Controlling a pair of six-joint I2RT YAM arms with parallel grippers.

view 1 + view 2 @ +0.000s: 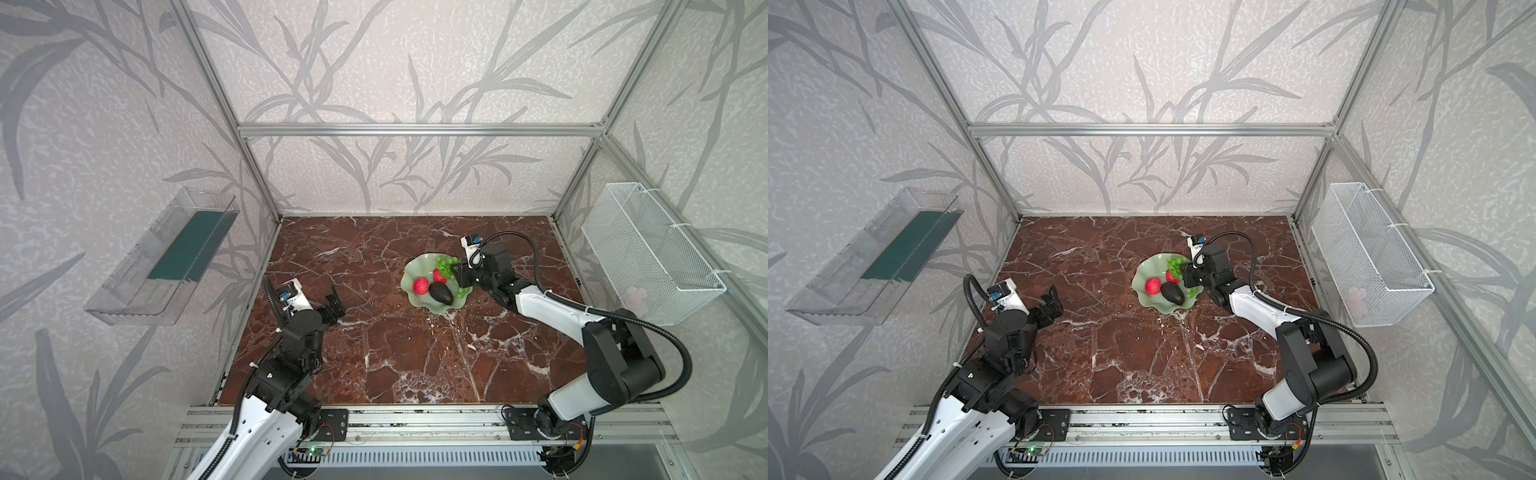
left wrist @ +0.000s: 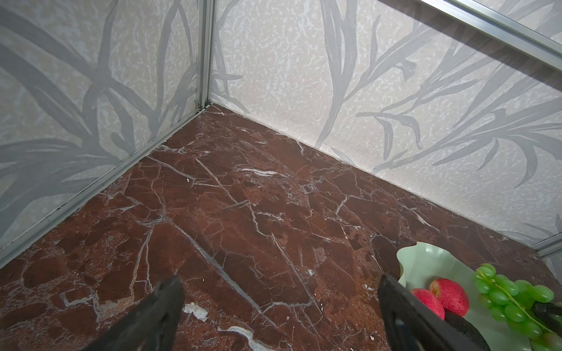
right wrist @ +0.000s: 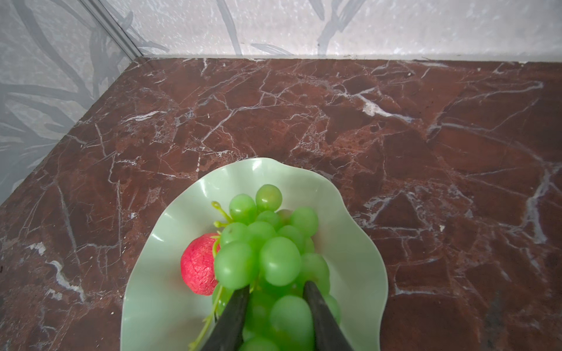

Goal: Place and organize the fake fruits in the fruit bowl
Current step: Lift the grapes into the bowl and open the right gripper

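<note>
Gripping bright green grape bunch (image 3: 279, 261), lower centre, with right hand (image 3: 275, 287); likely light, floppy, so pinch stem (image 3: 221, 214). Left hand (image 2: 279, 278) spread wide, empty.

A red-brown marble-patterned tabletop (image 1: 374, 353), veined in white, carries everything here. The fruit bowl (image 1: 415, 266) rests directly on it: a pale green glossy dish with a wavy rim, sitting flat right beneath the right gripper (image 1: 457, 277), whose tips reach in over its rim. From the left gripper (image 1: 335, 302) the bowl lies well apart, toward the right arm's side, with veined slab stretching between them.
</note>
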